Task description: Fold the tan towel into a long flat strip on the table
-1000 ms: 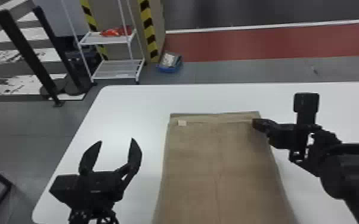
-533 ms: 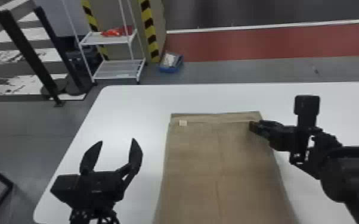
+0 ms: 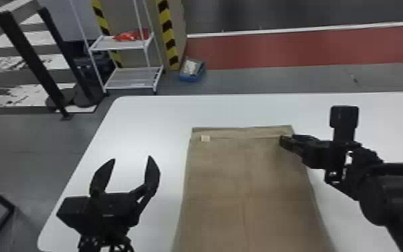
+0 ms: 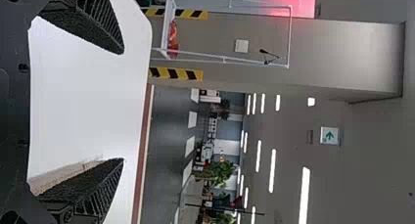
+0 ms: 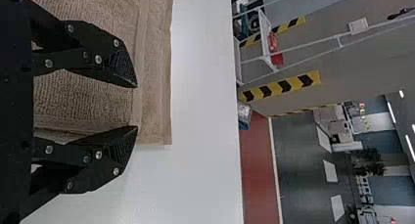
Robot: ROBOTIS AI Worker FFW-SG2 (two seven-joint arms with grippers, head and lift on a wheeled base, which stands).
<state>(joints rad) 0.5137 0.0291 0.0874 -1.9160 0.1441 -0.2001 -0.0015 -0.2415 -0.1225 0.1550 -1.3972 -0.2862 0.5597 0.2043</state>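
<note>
Tan towel (image 3: 244,174) lies flat on the white table (image 3: 164,114), lower centre in the head view, the right end effector (image 5: 136,106) parted at its upper-right corner, probably to pinch the hem, while the left end effector (image 3: 131,158) hangs released at lower left.

This place is, I think, an industrial hall or a workshop. Beyond the left gripper (image 3: 132,157) there stand a white metal rack (image 3: 132,79) and a yellow-black striped edge (image 3: 168,33). Farther beyond it are a red floor lane (image 3: 304,47), long ceiling lights (image 4: 304,194) and a green arrow sign (image 4: 329,135).
</note>
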